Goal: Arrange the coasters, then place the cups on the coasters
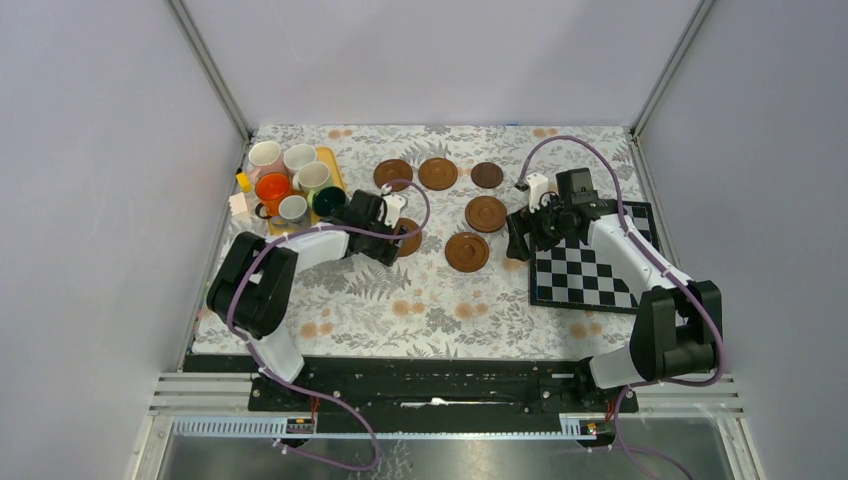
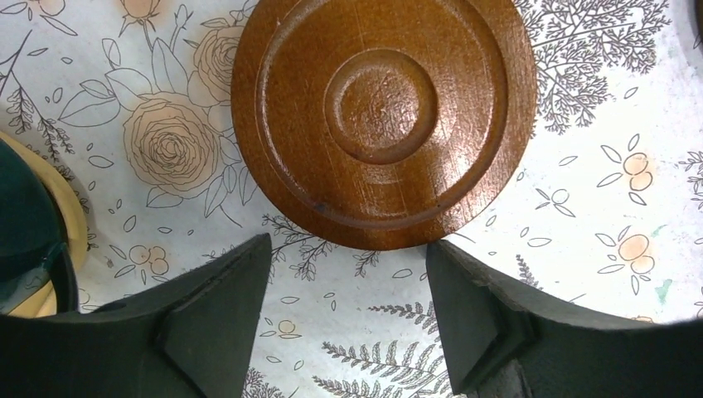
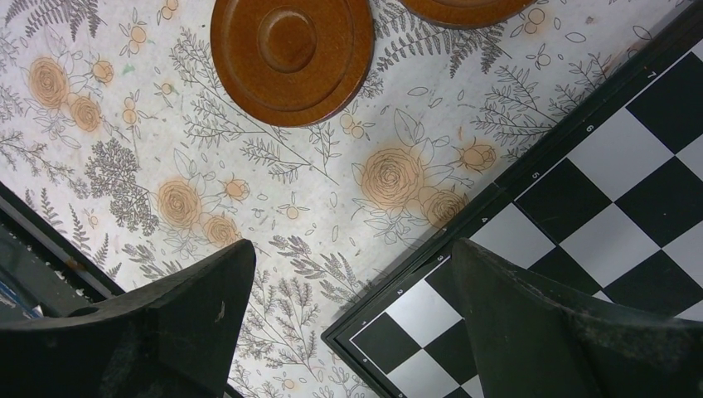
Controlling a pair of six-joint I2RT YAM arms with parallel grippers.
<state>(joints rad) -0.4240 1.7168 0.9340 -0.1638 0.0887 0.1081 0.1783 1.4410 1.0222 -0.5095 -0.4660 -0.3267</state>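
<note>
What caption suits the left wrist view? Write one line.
Open left end effector over the floral tablecloth, a glossy brown coaster just beyond its fingertips.

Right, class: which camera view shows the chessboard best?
The top external view: the chessboard lies almost wholly in sight there, with only the right arm crossing part of it. The right wrist view catches just one corner; the left wrist view shows none.

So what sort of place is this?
Probably a lab robot cell: grey panels on an aluminium frame wall in a floral-clothed table, with a left arm and right arm bolted at its edge.
</note>
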